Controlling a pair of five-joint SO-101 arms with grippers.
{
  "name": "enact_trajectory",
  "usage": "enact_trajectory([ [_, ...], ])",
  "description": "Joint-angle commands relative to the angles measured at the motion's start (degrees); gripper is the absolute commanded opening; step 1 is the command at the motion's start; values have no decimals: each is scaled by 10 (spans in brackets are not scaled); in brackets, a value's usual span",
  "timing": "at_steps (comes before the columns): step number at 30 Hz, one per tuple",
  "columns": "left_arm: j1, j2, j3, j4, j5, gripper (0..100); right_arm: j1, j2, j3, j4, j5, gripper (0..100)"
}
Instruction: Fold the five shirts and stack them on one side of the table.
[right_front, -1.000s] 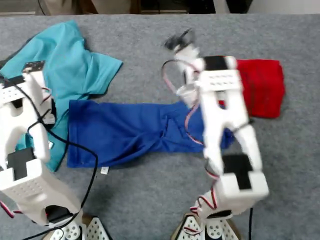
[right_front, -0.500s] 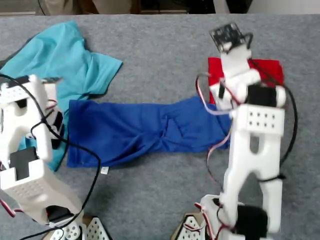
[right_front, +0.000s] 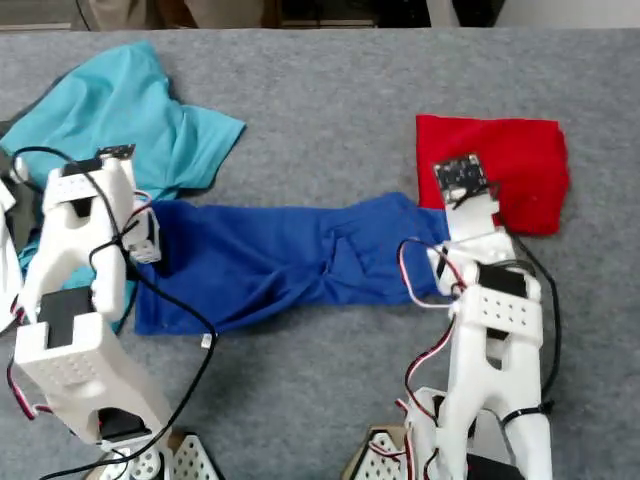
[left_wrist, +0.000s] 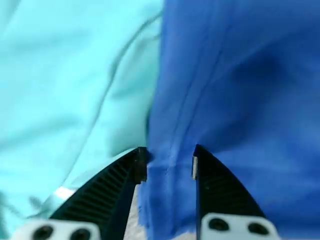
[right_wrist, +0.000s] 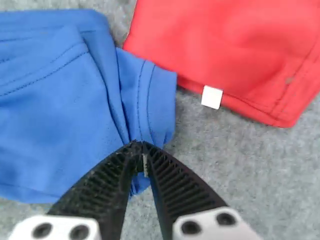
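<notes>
A blue shirt (right_front: 290, 262) lies stretched in a crumpled band across the grey table's middle. My left gripper (right_front: 148, 240) is at its left edge; the left wrist view shows this gripper (left_wrist: 169, 161) open, with its fingers astride the blue shirt's (left_wrist: 240, 100) hem where it overlaps the teal shirt (left_wrist: 65, 90). My right gripper (right_front: 452, 222) is at the shirt's right end. In the right wrist view that gripper (right_wrist: 139, 149) is shut and empty above the blue shirt (right_wrist: 55, 100), close to the folded red shirt (right_wrist: 225, 50).
The teal shirt (right_front: 130, 115) lies spread and unfolded at the back left, partly under the left arm. The red shirt (right_front: 500, 165) sits folded at the right. Bare grey table (right_front: 330, 90) lies behind and in front of the blue shirt.
The right arm swung from above the blue shirt's middle out over the red shirt, then came down at the shirt's right end. The left arm moved right to the shirt's left edge.
</notes>
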Motion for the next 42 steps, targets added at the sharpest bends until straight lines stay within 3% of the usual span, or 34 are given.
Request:
enact_trajectory([
  [1, 11, 9, -7, -22, 23, 164, 9, -18, 9, -24, 0, 2],
  [9, -30, 22, -20, -30, 18, 164, 9, -18, 19, -25, 0, 2],
  [13, -4, 22, -19, -29, 18, 161, 7, -18, 19, -26, 0, 2],
  [18, 40, 22, -19, -29, 22, 71, 10, -21, 17, -26, 0, 2],
  [25, 43, 17, -25, -27, 23, 19, 10, -22, 14, -26, 0, 2],
  [34, 59, 15, -178, 126, 23, 19, 13, -22, 4, -22, -1, 2],
  [39, 88, 16, -342, 245, 19, 19, 68, -22, -23, -21, -42, 2],
  [42, 129, 15, -389, 264, 23, 19, 127, -22, -53, -18, -62, 2],
])
